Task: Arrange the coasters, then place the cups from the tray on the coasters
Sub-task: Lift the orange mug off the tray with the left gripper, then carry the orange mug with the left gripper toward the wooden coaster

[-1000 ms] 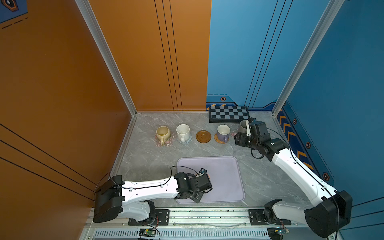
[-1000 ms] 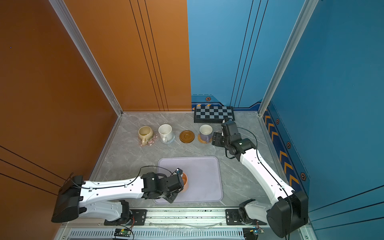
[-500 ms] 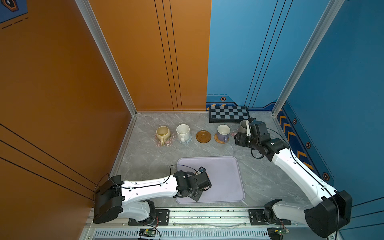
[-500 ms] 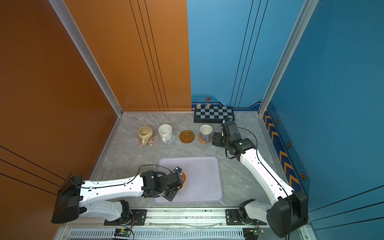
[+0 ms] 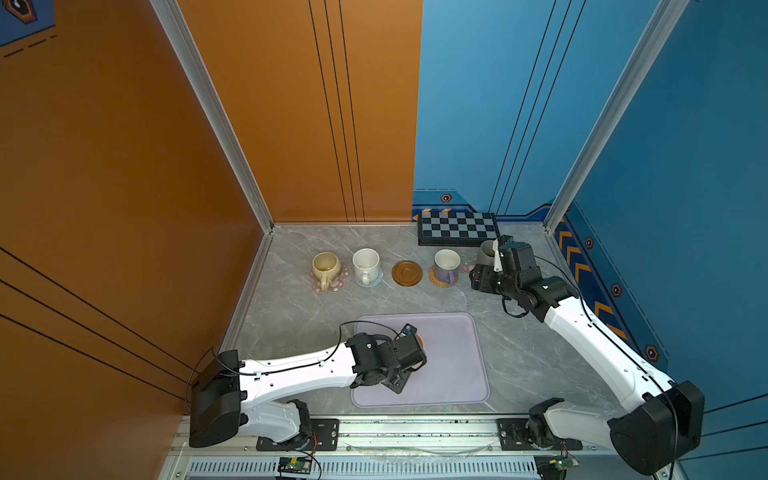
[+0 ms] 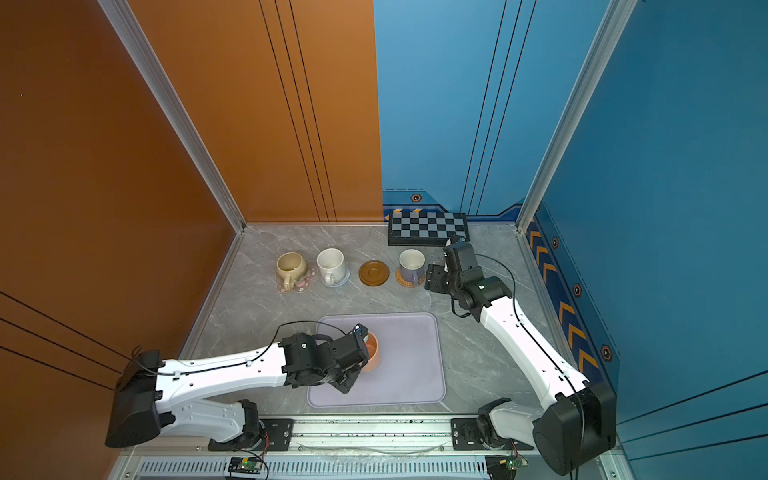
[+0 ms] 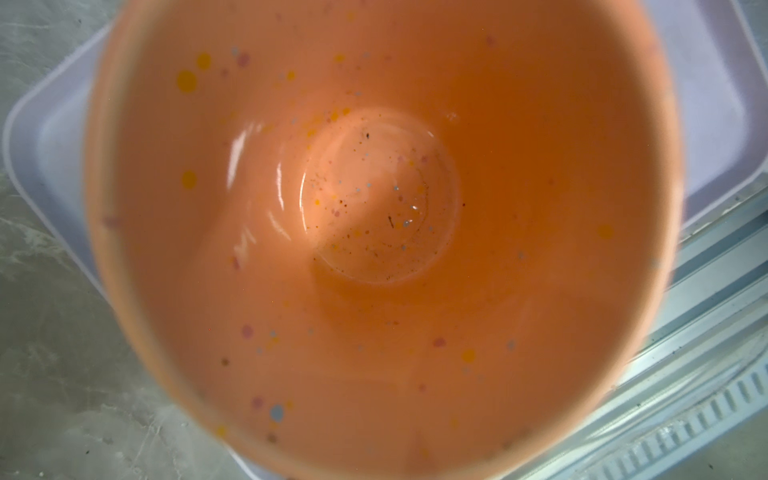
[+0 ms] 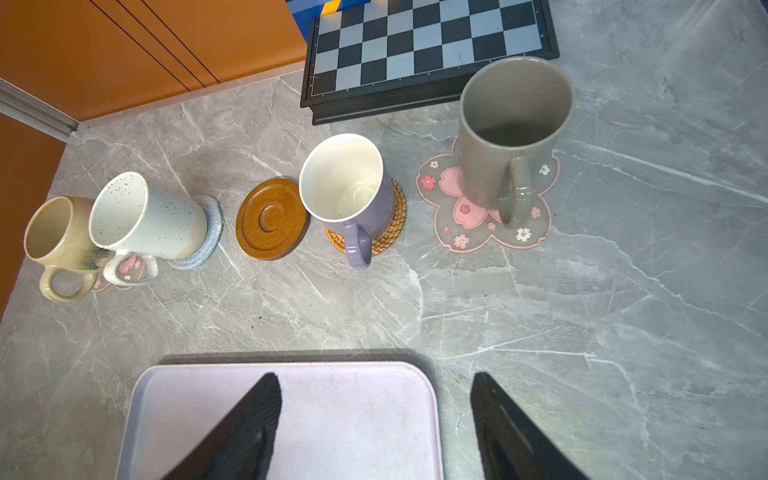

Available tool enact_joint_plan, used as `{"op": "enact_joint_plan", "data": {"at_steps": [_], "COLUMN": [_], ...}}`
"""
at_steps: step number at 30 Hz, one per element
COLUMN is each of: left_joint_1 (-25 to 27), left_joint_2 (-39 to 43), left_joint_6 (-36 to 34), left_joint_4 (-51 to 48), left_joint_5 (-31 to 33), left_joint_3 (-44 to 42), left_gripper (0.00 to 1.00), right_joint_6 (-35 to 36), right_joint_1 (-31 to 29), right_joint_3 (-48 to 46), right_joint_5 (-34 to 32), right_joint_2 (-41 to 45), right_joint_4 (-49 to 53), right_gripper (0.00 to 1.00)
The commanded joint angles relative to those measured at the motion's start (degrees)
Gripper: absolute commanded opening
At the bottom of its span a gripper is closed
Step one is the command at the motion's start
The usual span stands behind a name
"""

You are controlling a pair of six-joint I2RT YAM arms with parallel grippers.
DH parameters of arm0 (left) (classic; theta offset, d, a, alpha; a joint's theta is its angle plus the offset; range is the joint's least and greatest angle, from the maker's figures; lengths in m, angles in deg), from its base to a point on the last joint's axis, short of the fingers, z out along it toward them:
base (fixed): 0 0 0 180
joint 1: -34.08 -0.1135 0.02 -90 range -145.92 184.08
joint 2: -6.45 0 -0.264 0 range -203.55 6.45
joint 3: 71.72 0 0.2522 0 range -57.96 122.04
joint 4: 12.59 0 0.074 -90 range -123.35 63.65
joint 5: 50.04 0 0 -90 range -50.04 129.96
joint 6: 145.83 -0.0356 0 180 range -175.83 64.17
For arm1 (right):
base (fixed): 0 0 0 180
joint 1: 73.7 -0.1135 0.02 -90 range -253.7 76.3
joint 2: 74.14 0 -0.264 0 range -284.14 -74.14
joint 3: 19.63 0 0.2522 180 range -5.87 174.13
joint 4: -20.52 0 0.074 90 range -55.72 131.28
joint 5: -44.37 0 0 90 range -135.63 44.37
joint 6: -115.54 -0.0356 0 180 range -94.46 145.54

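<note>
My left claw point(image 6: 362, 360) narrow on orange-peach ceramic mug point(image 6: 372, 353), just edged forward over pale lavender tray point(image 6: 409, 368); bare dark wooden disc coaster point(image 6: 373, 273) next; right claw point(image 8: 375, 376) wide, empty

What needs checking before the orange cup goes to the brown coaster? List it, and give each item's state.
1. Brown coaster bare: ok.
2. Left tool gripping the orange cup: ok. The left wrist view shows only the cup's inside, but the jaws are closed on it.
3. Orange cup over the tray: ok. Whether it is lifted: cannot tell.
4. Way from tray to brown coaster free of things: ok.
5. Right tool open, empty and away from the brown coaster: ok. It hangs by the grey cup.
6. Beige cup, white cup, lavender cup and grey cup each on a coaster: ok.
</note>
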State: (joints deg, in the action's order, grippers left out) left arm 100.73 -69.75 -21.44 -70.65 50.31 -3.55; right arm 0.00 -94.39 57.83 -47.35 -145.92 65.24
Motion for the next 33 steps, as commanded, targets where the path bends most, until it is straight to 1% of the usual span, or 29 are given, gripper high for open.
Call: {"op": "enact_joint_plan", "data": {"at_steps": [1,5,8,11,16,19,24,33], "left_joint_1": [-2.6,-6.7,-10.7,-13.5,-16.1,-16.8,-18.7,-21.7], "left_joint_2": [-0.2,-1.6,-2.7,-4.7,-9.6,-12.5,-16.9,-23.9], "left_joint_6": [-3.2,-4.6,-3.9,-3.7,-5.5,-6.6,-7.8,-8.8], "left_joint_4": [0.4,-1.8,-2.7,-2.6,-2.6,-2.9,-2.9,-3.0], "left_joint_5": [3.4,3.7,4.4,5.7,5.8,7.3,7.8,6.6], "left_joint_3": [4.0,8.2,10.1,12.7,18.9,22.2,27.2,35.2], "left_gripper": [0.0,0.0,0.0,0.0,0.0,0.0,0.0,0.0], "right_joint_6": [0.8,0.9,1.1,1.2,1.6,1.8,1.9,2.4], "right_joint_1": [0.6,0.8,1.1,1.6,2.6,3.4,4.9,7.1], "right_joint_3": [0.1,0.0,-0.2,-0.6,-0.7,-0.9,-1.9,-2.7], "right_joint_5": [-1.5,-1.4,-1.6,-1.6,-1.1,-0.9,-0.1,0.7], "right_joint_2": [0.7,0.8,1.1,1.2,1.4,1.9,2.9,3.3], "right_joint_4": [1.2,1.2,1.2,1.2,1.7,2.0,2.2,2.5], "right_gripper": [0.74,0.74,0.74,0.74,0.74,0.74,0.75,0.75]}}
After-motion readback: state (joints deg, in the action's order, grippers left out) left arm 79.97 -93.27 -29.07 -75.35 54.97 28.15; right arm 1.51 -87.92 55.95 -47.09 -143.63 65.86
